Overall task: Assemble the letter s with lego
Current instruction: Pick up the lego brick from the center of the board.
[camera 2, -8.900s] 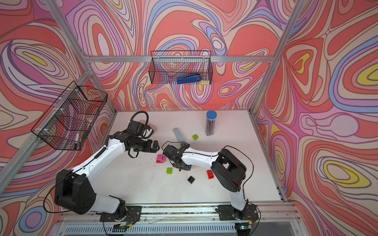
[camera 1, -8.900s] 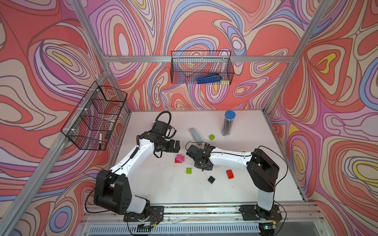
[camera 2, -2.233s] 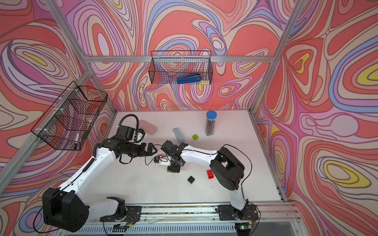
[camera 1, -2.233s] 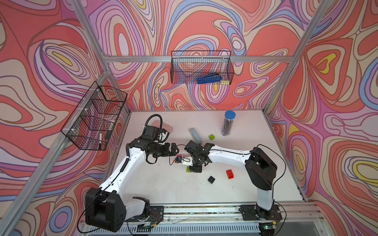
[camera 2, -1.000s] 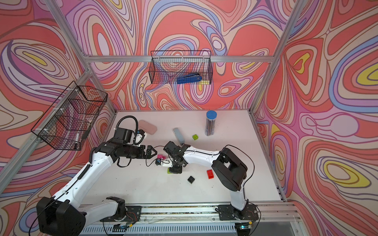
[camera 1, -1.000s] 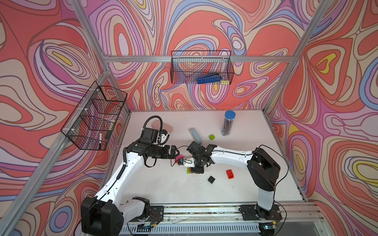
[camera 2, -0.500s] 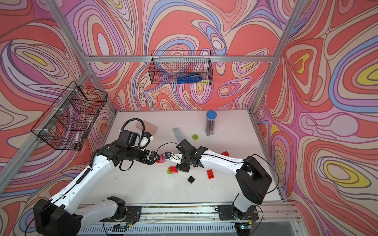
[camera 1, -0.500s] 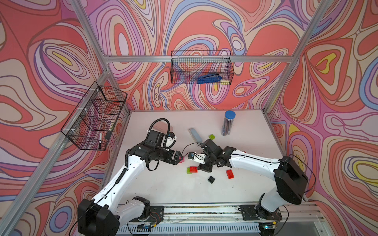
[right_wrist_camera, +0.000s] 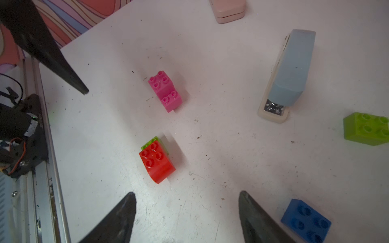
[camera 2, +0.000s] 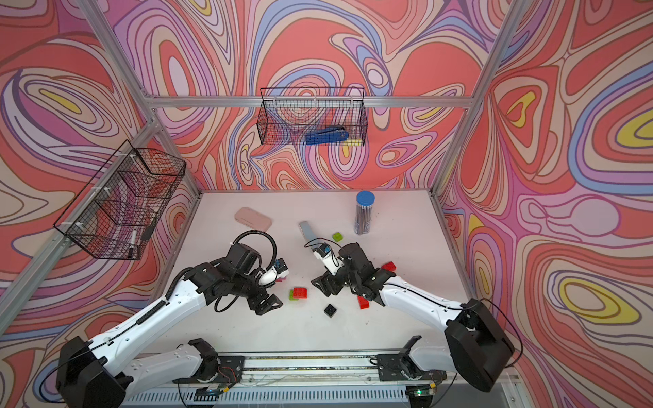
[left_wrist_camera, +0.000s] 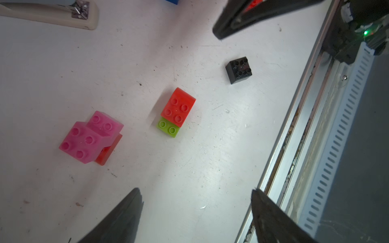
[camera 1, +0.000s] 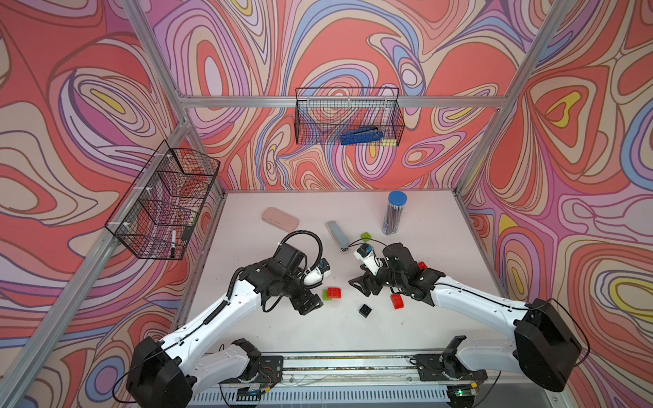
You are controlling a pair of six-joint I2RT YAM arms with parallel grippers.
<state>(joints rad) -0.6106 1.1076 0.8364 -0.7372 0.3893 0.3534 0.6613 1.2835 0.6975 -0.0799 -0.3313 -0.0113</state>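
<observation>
With jaws apart and empty like those of the left end effector (camera 1: 309, 304), the right end effector (camera 1: 362, 286) has backed off, leaving the red brick (camera 1: 334, 292) seated on the lime green brick (camera 1: 325, 296) toward the front edge of the tabletop (camera 1: 335, 333): 2 stacks joined, the S under way.

1. In a top view, a red brick (camera 1: 334, 292) is seen stacked on a green brick (camera 1: 325, 296).
2. The pair is flanked by the left gripper (camera 1: 308, 304) and the right gripper (camera 1: 364, 285), neither touching it.
3. A black brick (camera 1: 365, 310) and a second red brick (camera 1: 397, 301) are seen lying near the right gripper.
</observation>
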